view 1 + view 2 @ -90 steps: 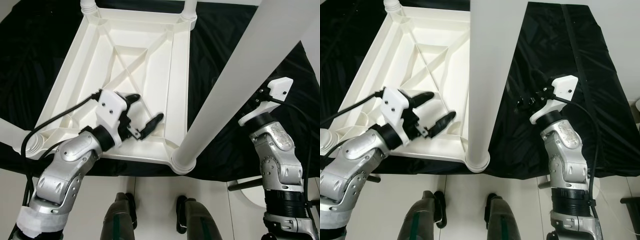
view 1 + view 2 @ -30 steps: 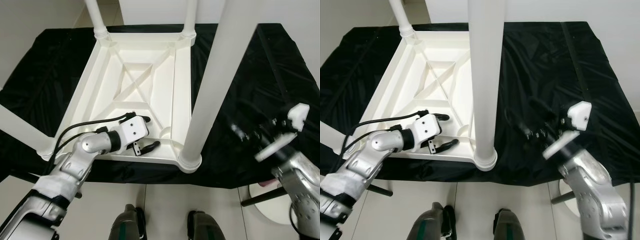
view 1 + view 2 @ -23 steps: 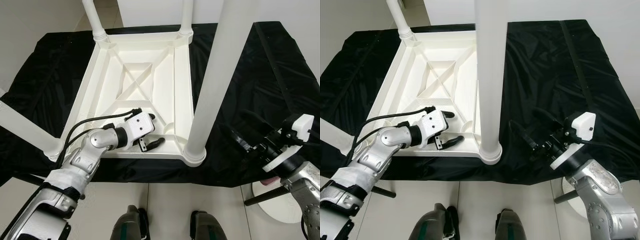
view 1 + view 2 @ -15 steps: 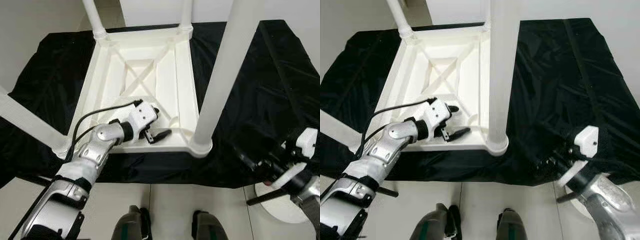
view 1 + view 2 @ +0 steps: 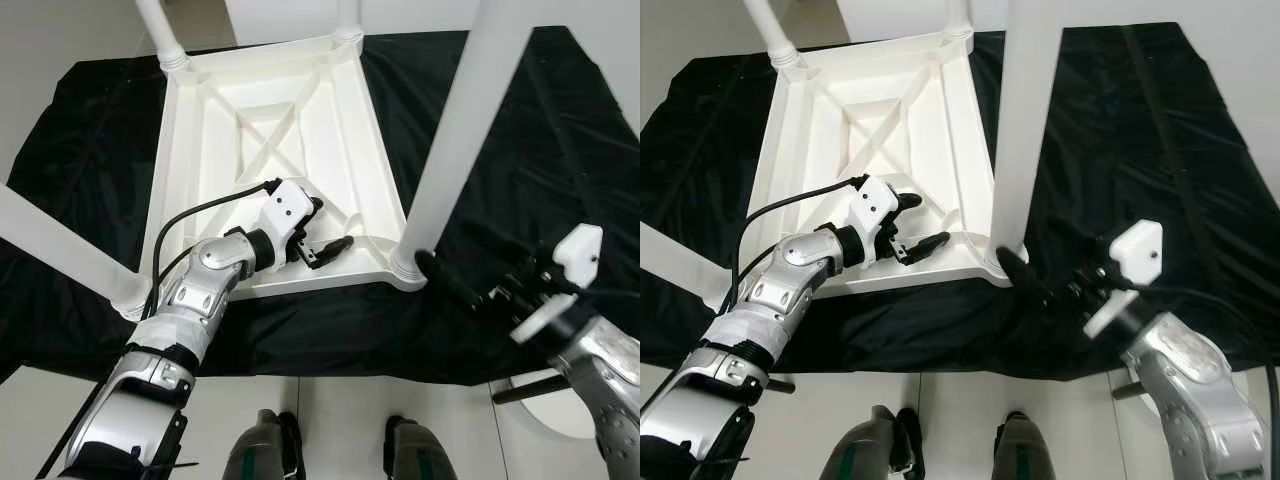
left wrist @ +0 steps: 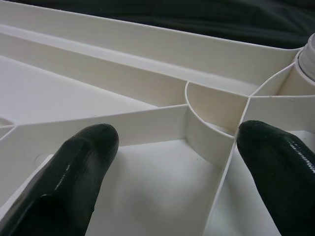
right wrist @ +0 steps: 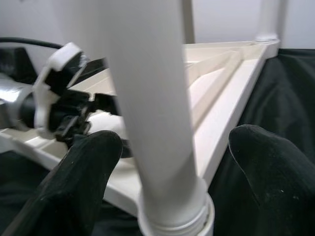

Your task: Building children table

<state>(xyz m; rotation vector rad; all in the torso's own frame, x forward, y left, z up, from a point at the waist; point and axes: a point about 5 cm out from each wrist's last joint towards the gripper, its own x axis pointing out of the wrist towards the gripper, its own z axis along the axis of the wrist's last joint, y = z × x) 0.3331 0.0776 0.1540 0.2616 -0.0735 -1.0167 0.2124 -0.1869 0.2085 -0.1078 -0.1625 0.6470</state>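
On a black cloth (image 5: 520, 130) lay the white table (image 5: 250, 110), upside down, its ribbed underside facing up and its legs rising toward the camera. At the table's near edge, the left gripper (image 5: 322, 228) reached into the underside, its two black fingers (image 6: 74, 172) spread apart and holding nothing, one on each side of a curved rib close to the near right corner socket. That corner carried a leg (image 5: 455, 130), a thick white tube standing up from its round collar. Beside the collar, on the cloth side of the table, the right gripper (image 5: 1035, 280) pointed at the foot of this leg; its wrist view showed the fingers (image 7: 83, 182) parted wide with the tube between them, and no contact could be made out. Two more legs stood at the table's far corners, and another leg (image 5: 60, 245) slanted out from the near left corner. A black cable ran along the left arm over the table's rim. Below the table's near edge, pale floor (image 5: 320, 420) and the robot's feet were visible.
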